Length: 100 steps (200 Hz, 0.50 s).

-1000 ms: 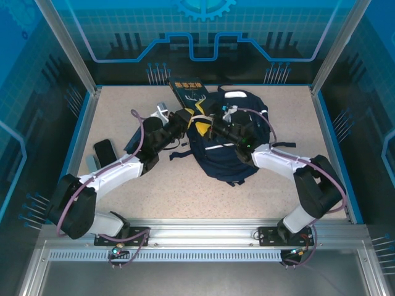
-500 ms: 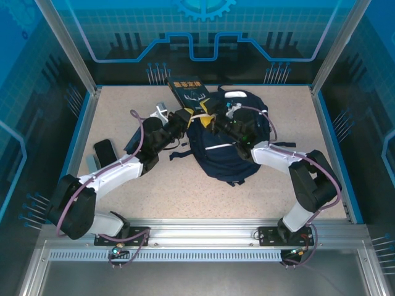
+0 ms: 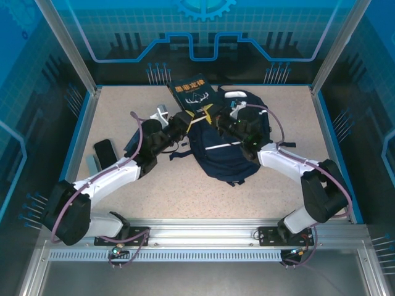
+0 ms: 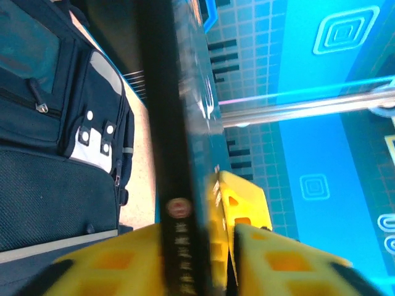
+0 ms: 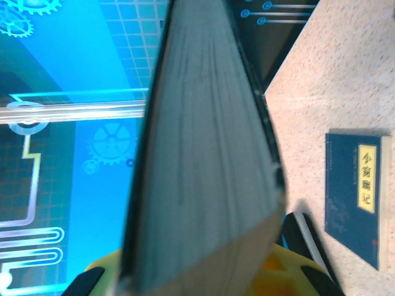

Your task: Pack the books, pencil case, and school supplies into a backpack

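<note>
Top view: the black book (image 3: 194, 94) is held tilted at the top of the backpack (image 3: 225, 148), not yet inside.
Left wrist: the book lies between the fingers of the left gripper (image 4: 185, 265); I cannot tell if they press it.
Right wrist: the right gripper (image 5: 185, 283) clamps the book, and 1 blue book (image 5: 358, 197) is left on the table (image 5: 321, 74).

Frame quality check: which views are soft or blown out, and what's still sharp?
Left wrist: black book smeared along its spine, near end out of focus; backpack reasonably crisp. Right wrist: same book's page edge is a close-up blur; blue book on the table is fairly sharp, label legible. Top external: even light, no glare, soft shadows only.
</note>
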### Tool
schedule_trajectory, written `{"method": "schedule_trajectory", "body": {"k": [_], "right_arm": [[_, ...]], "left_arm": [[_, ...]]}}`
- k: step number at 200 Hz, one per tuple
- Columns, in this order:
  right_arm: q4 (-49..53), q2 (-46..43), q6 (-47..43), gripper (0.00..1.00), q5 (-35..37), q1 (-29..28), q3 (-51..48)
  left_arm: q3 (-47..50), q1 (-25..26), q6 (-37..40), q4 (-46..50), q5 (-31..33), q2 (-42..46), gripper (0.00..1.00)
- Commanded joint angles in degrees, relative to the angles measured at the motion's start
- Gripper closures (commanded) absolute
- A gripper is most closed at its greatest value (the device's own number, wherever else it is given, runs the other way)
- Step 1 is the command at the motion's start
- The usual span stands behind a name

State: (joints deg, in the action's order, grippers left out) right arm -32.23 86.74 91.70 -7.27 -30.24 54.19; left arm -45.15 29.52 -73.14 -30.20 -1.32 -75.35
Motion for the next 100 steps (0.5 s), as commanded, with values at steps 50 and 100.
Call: {"method": "schedule_trajectory", "body": {"k": [50, 100], "right_arm": [[25.7, -15.52, -25.69, 0.99, 9.06, 2.22, 1.83], [46.54, -28.59, -38.79, 0.99, 14.26, 7.0, 0.3]], "left_arm": [[-4.79, -0.08, 22.12, 27.99, 0.33, 5.06, 0.04], [-11.92, 2.33, 45.0, 40.31, -6.33, 2.64, 0.01]]}}
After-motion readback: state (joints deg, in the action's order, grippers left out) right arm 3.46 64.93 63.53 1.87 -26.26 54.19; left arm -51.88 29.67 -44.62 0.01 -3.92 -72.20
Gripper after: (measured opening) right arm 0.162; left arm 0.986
